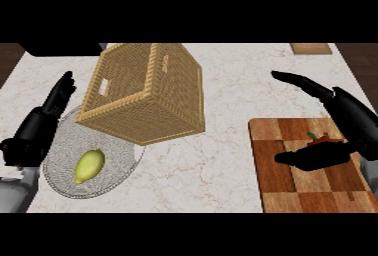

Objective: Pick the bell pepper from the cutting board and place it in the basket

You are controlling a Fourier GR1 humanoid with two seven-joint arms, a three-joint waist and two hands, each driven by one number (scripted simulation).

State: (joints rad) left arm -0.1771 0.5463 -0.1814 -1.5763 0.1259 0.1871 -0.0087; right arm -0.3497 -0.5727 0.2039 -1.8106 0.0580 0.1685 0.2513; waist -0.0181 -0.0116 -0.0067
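Counter (221, 150): pale marble, fills the view.

Basket (144, 92): large wicker box, upper left of centre, well apart from the board. Its near lower corner overlaps the far rim of the plate in this view.

Board (284, 177): wooden, striped, at the lower right, running to the lower edge of the view.

Plate (63, 172): round, clear or mesh-like, lower left. A yellow-green fruit (88, 166) lies on it, long axis running near to far. Not part of the task.

Left hand (59, 95): at the left edge beside the basket, fingers straight and pointing away, holding nothing. Resting.

Right hand (325, 155): over the board's upper right part. Hand open: the thumb reaches in from the right over the pepper; the fingers stick out straight toward the far left, off the board.

Pepper (319, 139): red, mostly hidden by the right hand; only a small red patch and a green stem show above the thumb. On or just above the board; cannot tell if lifted. Long axis not readable, too little shows.

Key relation: pepper sits under the right hand's thumb, so the right hand is the working one; the left is far across the counter. Basket lies up and to the left of the pepper.

Judgement: grasp not yet made; lift cannot be judged from this view; carry not yet done. The next move calls for closing the hand on the pepper and raising it above the basket's rim, then crossing left.
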